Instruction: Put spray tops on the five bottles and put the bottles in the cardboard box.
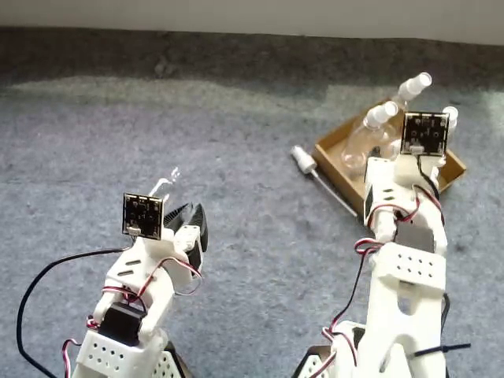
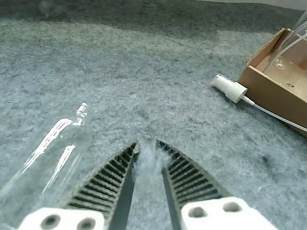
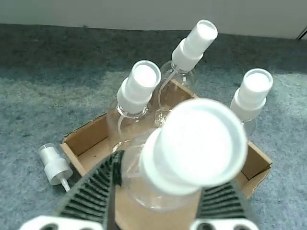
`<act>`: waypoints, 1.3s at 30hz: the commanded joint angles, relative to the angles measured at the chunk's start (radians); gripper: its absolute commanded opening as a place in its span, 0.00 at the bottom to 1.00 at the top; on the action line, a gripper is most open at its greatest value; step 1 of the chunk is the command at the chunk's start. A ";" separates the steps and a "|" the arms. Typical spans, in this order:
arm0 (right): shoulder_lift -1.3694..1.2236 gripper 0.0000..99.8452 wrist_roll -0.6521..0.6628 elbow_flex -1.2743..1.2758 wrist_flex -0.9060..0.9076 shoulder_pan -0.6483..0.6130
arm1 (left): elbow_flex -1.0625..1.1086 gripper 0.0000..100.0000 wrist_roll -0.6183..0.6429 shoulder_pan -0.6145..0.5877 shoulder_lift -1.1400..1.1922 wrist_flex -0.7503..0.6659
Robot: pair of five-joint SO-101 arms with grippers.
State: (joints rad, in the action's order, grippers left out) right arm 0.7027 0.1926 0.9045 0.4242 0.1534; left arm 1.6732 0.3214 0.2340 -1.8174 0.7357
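Note:
A clear bottle without a top (image 2: 53, 148) lies on its side on the grey carpet, just beside my left gripper (image 2: 147, 146), which is open a little with nothing between its fingers. In the high view that bottle's neck (image 1: 167, 183) pokes out past the left arm's gripper (image 1: 191, 216). A loose white spray top (image 2: 229, 87) with its long tube lies near the cardboard box (image 2: 268, 91). My right gripper (image 3: 163, 191) is shut on a capped bottle (image 3: 192, 148) over the box (image 3: 84, 143). Three more capped bottles (image 3: 139, 88) (image 3: 194, 43) (image 3: 252, 93) stand in it.
The box (image 1: 331, 150) sits at the far right of the carpet, with the right arm (image 1: 402, 260) over it. The loose spray top (image 1: 303, 160) lies just left of the box, its tube running toward the arm's base. Open carpet lies between the two arms.

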 commanded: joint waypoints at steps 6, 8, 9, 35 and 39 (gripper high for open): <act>-0.196 0.08 0.006 -0.197 -0.035 0.016 | 0.021 0.00 0.003 -0.005 -0.013 0.000; -0.232 0.08 0.005 -0.216 -0.036 0.028 | 0.021 0.00 0.003 -0.005 -0.013 0.000; -0.248 0.08 0.005 -0.225 -0.036 0.028 | 0.021 0.00 0.003 -0.005 -0.013 0.000; -0.521 0.08 0.005 -0.274 -0.234 0.054 | 0.021 0.00 0.003 -0.005 -0.013 0.000; -0.544 0.08 0.005 -0.292 -0.234 0.056 | 0.021 0.00 0.003 -0.005 -0.013 0.000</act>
State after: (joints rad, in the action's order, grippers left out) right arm 0.1534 0.1926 0.6851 0.2232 0.1995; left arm 1.6732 0.3214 0.2340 -1.8174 0.7357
